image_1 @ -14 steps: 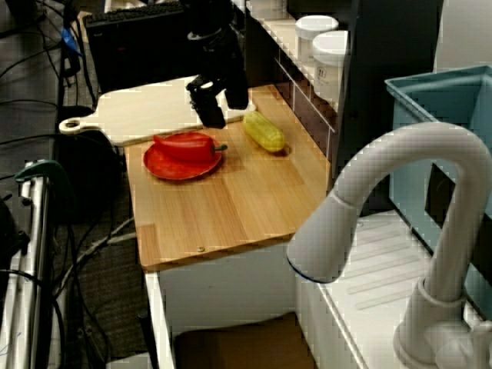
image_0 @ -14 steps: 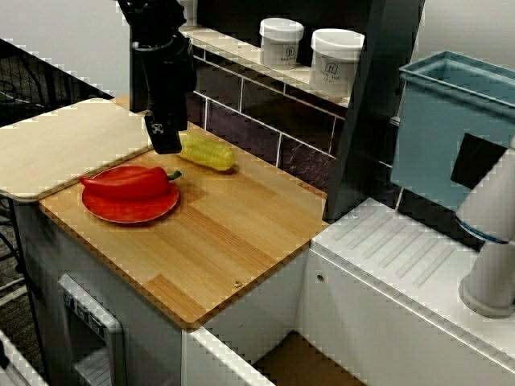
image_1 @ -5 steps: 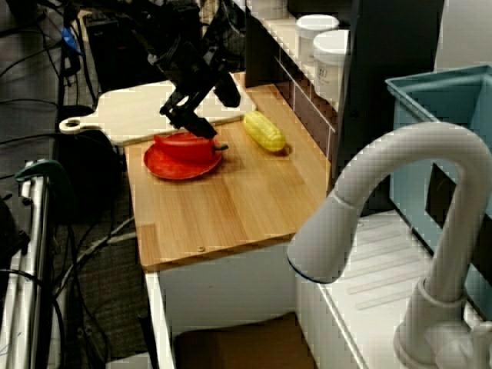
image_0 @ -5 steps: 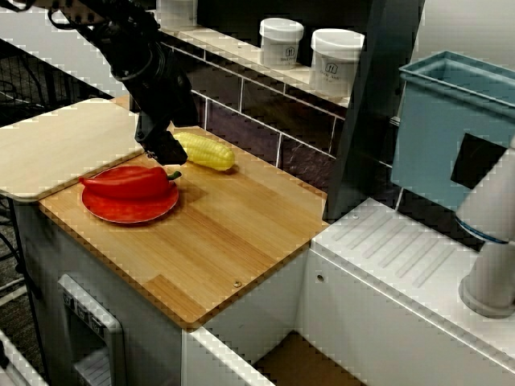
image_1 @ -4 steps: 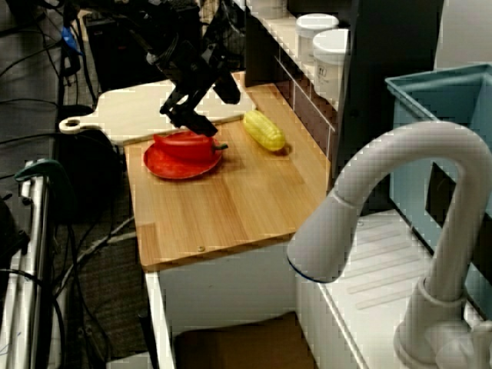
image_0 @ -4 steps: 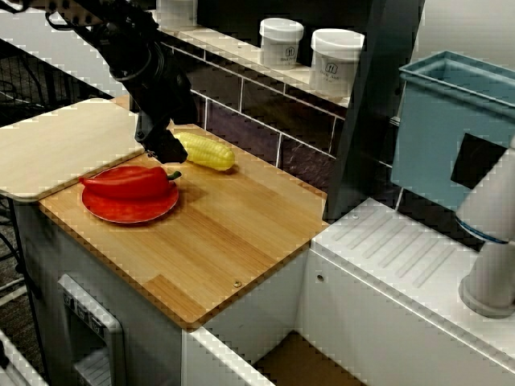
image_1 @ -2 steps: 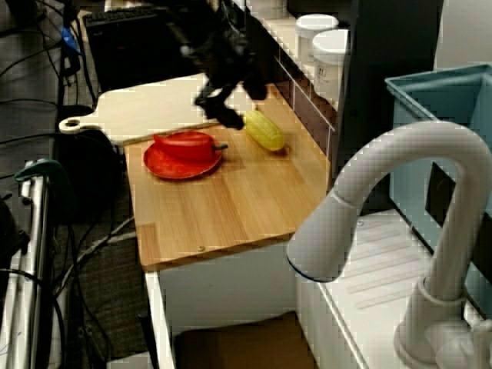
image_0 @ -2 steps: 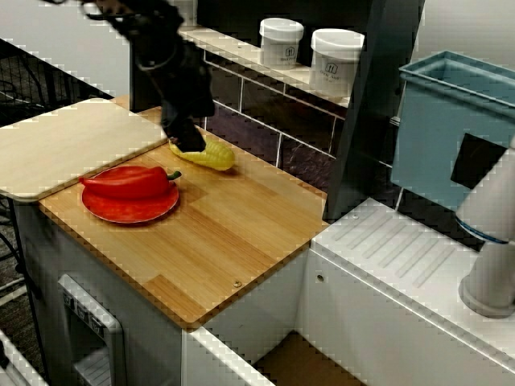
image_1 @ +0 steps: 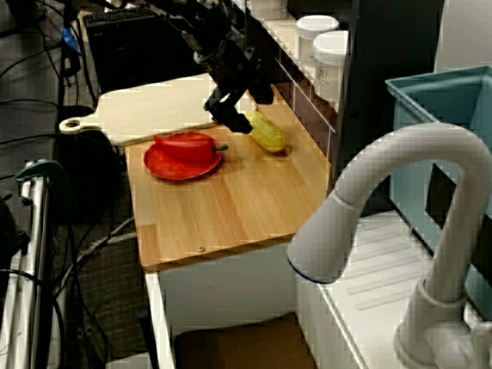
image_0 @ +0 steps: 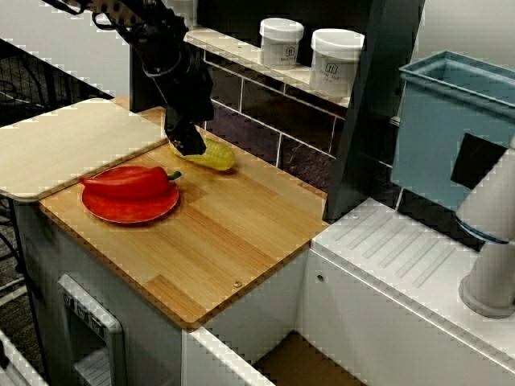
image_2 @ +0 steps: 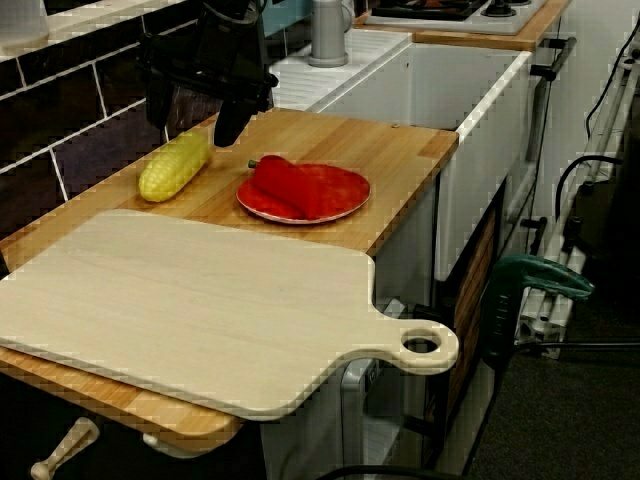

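Observation:
A yellow corn cob point(image_0: 213, 154) point(image_1: 267, 132) point(image_2: 175, 165) lies on the wooden counter point(image_0: 225, 233) close to the dark tiled wall. My black gripper point(image_0: 189, 145) point(image_1: 231, 115) point(image_2: 192, 115) hangs low over the cob. It is open: in the view from the cutting-board end its two fingers point(image_2: 229, 122) stand apart, one on each side of the cob. I cannot tell whether they touch it. Beside it, a red pepper point(image_0: 129, 181) point(image_1: 184, 142) point(image_2: 285, 185) rests on a red plate point(image_0: 129, 211) point(image_2: 348, 188).
A pale cutting board point(image_0: 64, 145) point(image_2: 200, 310) overhangs the counter's left end. Two white jars point(image_0: 282, 40) point(image_0: 336, 60) stand on the shelf above the tiles. A blue bin point(image_0: 451, 129), a white draining surface point(image_0: 402, 257) and a tap point(image_1: 400, 192) lie to the right.
The gripper has swung from beside the pepper's stem toward the wall and now sits over the corn. Corn, pepper and plate have not moved.

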{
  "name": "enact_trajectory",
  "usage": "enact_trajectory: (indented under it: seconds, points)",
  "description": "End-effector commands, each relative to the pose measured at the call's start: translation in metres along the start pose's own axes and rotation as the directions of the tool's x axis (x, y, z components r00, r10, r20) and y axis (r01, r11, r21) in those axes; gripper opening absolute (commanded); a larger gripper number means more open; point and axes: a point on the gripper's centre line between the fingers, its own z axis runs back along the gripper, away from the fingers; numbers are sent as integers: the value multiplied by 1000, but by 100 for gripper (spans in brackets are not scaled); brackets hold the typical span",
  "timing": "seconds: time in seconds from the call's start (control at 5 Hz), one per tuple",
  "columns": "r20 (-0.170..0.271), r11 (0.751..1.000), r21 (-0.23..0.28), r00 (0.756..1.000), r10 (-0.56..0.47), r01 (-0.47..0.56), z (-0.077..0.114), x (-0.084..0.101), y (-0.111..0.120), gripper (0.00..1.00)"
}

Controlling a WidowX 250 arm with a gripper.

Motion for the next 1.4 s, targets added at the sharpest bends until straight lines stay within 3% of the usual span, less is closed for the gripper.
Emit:
enact_trajectory:
  seconds: [0.0,0.6,1.2]
  points:
    - [14,999,52,1000,2,-2,14,-4,13,100]
    - [9,999,41,1000,0,-1,11,-3,19,100]
    - [-11,1000,-3,1000,6,-6,6,-2,23,100]
